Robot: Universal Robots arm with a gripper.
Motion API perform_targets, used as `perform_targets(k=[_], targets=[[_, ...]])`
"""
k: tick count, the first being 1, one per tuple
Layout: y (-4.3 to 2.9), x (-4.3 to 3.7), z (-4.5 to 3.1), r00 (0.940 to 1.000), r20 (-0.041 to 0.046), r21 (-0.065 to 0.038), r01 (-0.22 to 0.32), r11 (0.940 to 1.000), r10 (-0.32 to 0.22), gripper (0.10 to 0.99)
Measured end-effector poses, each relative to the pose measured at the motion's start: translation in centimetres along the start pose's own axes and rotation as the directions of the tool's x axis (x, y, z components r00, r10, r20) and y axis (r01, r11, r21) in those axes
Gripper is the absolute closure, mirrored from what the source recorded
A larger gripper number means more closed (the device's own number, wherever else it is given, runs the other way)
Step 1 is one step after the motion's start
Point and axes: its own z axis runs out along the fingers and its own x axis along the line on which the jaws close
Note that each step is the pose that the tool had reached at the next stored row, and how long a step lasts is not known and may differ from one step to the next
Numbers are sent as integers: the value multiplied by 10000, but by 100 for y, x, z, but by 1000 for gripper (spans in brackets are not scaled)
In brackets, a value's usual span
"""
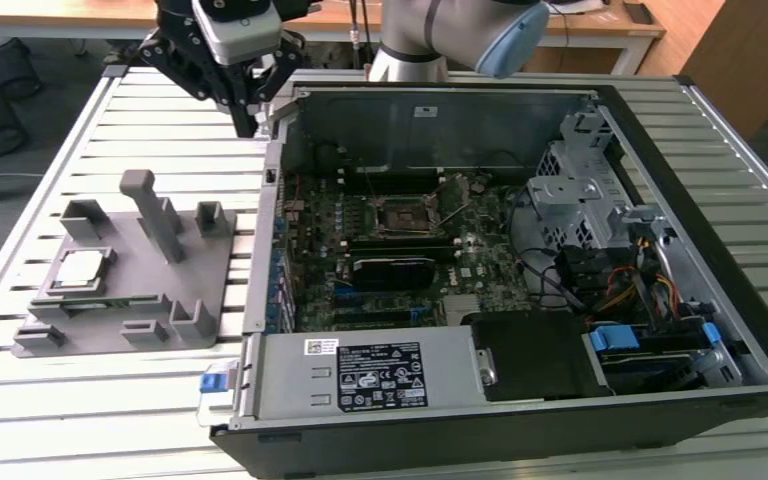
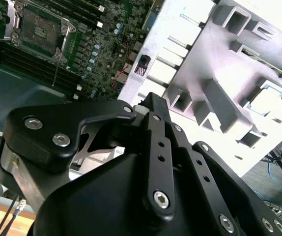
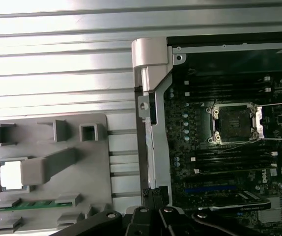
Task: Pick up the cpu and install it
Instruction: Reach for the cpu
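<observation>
Gripper point(image 1: 245, 125) hovers over the slatted table point(image 1: 157, 130), just outside the far corner of the open computer case point(image 1: 518, 430); fingers pressed together, holding nothing. The cpu point(image 1: 81, 268) sits in a recess of the grey fixture point(image 1: 157, 290), well apart from the gripper. Motherboard socket point(image 1: 395, 215) is open, frame lifted.

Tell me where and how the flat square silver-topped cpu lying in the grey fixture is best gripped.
Probably by two opposite edges, coming straight down from above. The flat square silver-topped cpu lies level, top up, in a recess of the grey plastic fixture plate, and the tall grey post beside it would hinder a sideways approach.
</observation>
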Motion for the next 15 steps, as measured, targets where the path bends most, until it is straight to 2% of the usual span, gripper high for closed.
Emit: perform_targets(k=[15], targets=[[-8,103,7,10000,-15,3,-1,10000,1,980]])
